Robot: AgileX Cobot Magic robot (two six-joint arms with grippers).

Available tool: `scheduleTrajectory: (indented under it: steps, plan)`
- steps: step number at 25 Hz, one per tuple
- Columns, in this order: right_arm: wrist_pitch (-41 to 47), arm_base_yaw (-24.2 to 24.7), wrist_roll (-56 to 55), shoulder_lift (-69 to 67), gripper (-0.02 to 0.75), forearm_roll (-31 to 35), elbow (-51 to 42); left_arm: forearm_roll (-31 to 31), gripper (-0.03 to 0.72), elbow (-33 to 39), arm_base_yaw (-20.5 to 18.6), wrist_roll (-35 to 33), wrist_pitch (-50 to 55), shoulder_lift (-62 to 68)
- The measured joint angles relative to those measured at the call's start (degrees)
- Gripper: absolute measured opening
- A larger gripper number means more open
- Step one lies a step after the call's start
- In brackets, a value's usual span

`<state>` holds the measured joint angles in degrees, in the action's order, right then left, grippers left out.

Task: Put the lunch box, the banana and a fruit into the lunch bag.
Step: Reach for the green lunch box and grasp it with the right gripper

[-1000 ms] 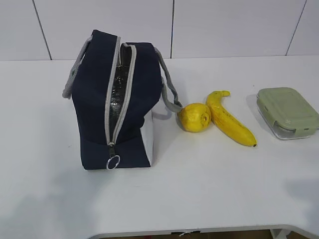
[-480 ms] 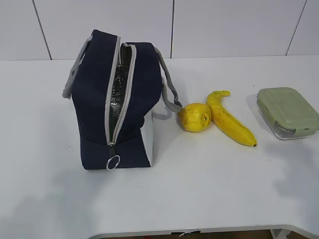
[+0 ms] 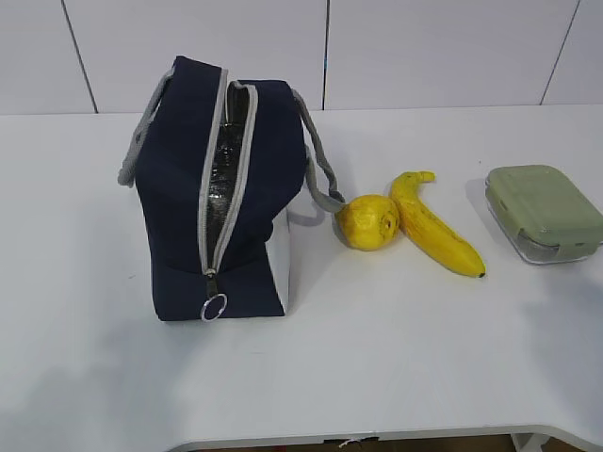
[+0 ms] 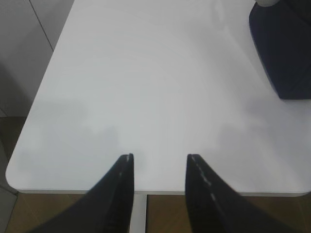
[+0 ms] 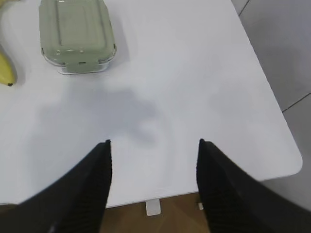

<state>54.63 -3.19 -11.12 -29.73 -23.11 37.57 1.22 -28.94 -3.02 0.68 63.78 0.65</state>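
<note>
The navy lunch bag (image 3: 221,198) stands on the white table (image 3: 377,358) at left, its zipper open and foil lining showing; a corner of it shows in the left wrist view (image 4: 284,53). The round yellow fruit (image 3: 367,222) touches the banana (image 3: 435,232) right of the bag. The lunch box (image 3: 544,211) with its sage-green lid sits at far right, and shows in the right wrist view (image 5: 77,35) beside the banana's tip (image 5: 6,70). My left gripper (image 4: 159,158) is open and empty over the table's near left edge. My right gripper (image 5: 153,142) is open and empty over the near right edge.
The bag's grey handles (image 3: 320,165) hang to either side and the ring zipper pull (image 3: 214,306) faces front. The table's front edge (image 4: 146,191) and rounded right corner (image 5: 294,162) lie close under the grippers. Neither gripper shows in the exterior view.
The objects have not moved. The faint shadow on the table at the front right has shifted slightly.
</note>
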Motion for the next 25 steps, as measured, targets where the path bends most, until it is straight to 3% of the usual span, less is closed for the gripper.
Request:
scheduleTrajectory:
  steps: [18,21,25]
  plan:
    - [0.01,0.0,-0.24,-23.04,0.462,-6.48,18.2,0.0,0.251,0.0,0.0,0.0,0.0,0.0]
    - [2.99,0.0,3.77,-29.83,0.461,-2.86,22.51,0.0,0.251,0.0,0.0,0.0,0.0,0.0]
    - [4.56,0.0,10.41,-37.28,0.461,6.83,27.95,0.0,0.251,0.0,0.0,0.0,0.0,0.0]
